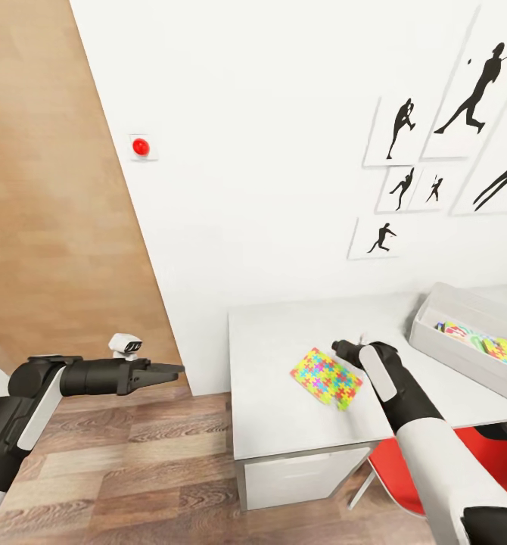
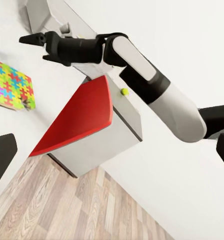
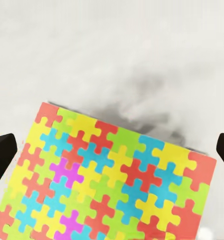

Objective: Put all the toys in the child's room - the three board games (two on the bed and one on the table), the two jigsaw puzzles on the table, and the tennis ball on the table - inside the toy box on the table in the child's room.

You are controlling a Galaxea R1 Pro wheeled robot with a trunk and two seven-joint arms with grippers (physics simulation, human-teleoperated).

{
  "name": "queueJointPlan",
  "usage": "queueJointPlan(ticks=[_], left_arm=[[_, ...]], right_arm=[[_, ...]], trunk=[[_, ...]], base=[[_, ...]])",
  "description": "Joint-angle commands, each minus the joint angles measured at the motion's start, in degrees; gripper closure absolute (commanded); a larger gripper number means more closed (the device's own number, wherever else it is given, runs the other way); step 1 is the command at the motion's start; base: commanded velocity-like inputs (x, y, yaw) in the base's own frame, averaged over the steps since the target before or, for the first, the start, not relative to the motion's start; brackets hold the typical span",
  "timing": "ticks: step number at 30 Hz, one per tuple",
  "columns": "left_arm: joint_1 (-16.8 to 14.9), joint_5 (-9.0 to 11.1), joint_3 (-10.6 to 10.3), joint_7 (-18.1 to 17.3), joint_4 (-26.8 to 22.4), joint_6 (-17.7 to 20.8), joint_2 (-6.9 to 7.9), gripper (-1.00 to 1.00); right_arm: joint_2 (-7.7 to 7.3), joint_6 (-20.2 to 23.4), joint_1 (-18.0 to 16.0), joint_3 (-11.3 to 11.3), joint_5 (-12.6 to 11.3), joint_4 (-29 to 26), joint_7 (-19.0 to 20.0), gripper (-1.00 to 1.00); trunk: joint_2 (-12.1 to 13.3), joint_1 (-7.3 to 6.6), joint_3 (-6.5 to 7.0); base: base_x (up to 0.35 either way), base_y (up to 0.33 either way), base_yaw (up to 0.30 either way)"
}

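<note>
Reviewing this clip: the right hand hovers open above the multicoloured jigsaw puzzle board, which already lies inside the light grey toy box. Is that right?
Not quite. The multicoloured jigsaw puzzle board lies flat on the light grey table, outside the light grey toy box, as the head view shows. The rest holds: the right hand hovers open above it, its fingers spread wide in the right wrist view.

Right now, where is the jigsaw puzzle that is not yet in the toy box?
In the head view, the jigsaw puzzle lies flat on the light grey table, just beside the right gripper and left of the toy box.
</note>
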Motion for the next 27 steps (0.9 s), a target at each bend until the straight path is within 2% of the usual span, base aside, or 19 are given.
queueJointPlan(ticks=[1, 5, 11, 18, 27], left_arm=[[-0.1, 0.2, -0.1, -0.1, 0.0, 0.6, 0.06, -1.00], [-0.1, 0.3, -0.1, -0.1, 0.0, 0.6, 0.10, -1.00], [-0.1, 0.4, 0.0, -0.1, 0.0, 0.6, 0.14, -1.00], [-0.1, 0.4, 0.1, -0.1, 0.0, 0.6, 0.19, -1.00], [-0.1, 0.4, 0.7, -0.1, 0.0, 0.6, 0.27, -1.00]], right_arm=[[0.14, 0.2, -1.0, 0.2, -0.5, 0.9, -0.6, -1.00], [1.99, 1.3, -6.1, 0.3, -0.1, 6.4, -1.9, -1.00], [3.01, 1.6, -11.1, 0.3, 0.0, 14.1, -3.5, -1.00], [3.16, 1.6, -12.7, 0.3, 0.2, 17.0, -3.7, -1.00], [3.05, 1.1, -12.8, 0.6, 0.3, 17.3, -3.4, -1.00]], trunk=[[-0.1, 0.03, -0.12], [-0.1, 0.03, -0.12], [-0.1, 0.03, -0.12], [-0.1, 0.03, -0.12], [-0.1, 0.03, -0.12]], base=[[0.000, 0.000, 0.000], [0.000, 0.000, 0.000], [0.000, 0.000, 0.000], [0.000, 0.000, 0.000], [0.000, 0.000, 0.000]])
